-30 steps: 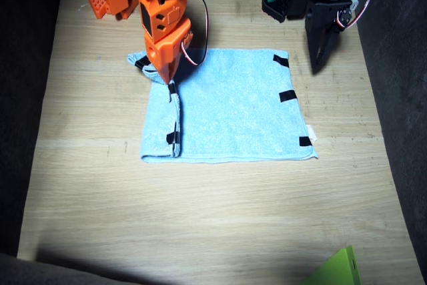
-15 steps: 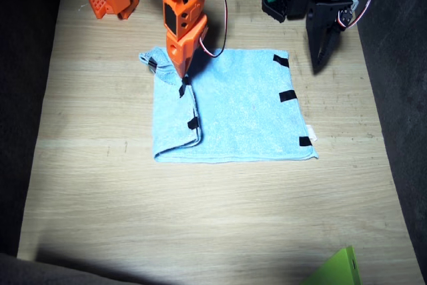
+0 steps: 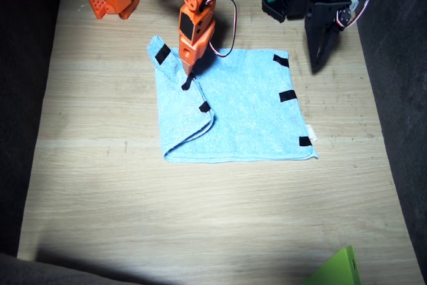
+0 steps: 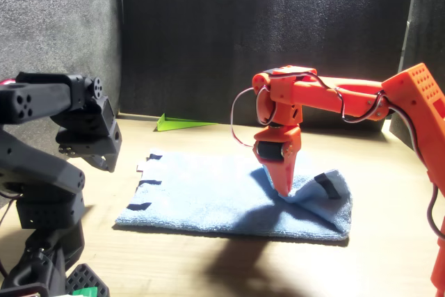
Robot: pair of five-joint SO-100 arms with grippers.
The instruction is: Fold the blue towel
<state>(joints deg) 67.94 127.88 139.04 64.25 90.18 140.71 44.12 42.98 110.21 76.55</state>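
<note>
You are pinching the blue towel's (image 3: 247, 108) taped edge in the closed right gripper (image 3: 188, 71), pulling it low over the rest of the towel to fold it across.

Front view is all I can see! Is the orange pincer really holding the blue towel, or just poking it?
Observer: Holding it. From above, the right pincer pinches the blue towel at its edge, and that edge is pulled over the rest.
Operator: I see one black strip there. Are there more?
Observer: Yes, the fixed view shows three black strips along the folded edge.
Operator: Is the black arm helping?
Observer: No. The left pincer hangs beside the towel's corner, not on it.
</note>
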